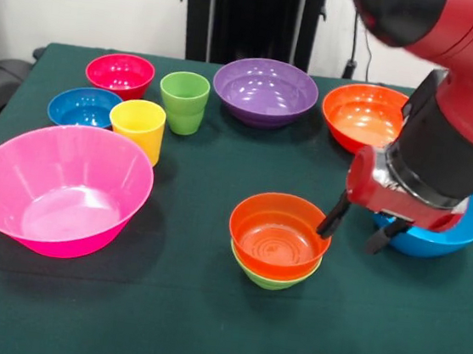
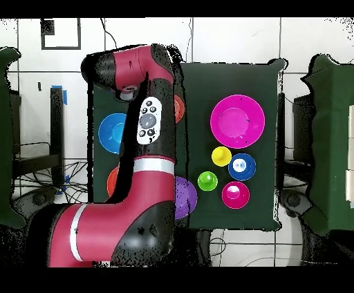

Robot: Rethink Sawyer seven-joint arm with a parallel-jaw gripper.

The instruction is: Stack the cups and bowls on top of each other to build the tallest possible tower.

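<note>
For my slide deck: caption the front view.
Open gripper beside orange-red bowl nested in green bowl.

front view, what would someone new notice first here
The red and black arm fills the upper right, its gripper open, hanging between the small orange-red bowl and the large light blue bowl. That orange-red bowl sits nested in a small green bowl near the table's middle. At the left front, the large pink bowl is the biggest splash of colour on the dark green cloth.
</note>
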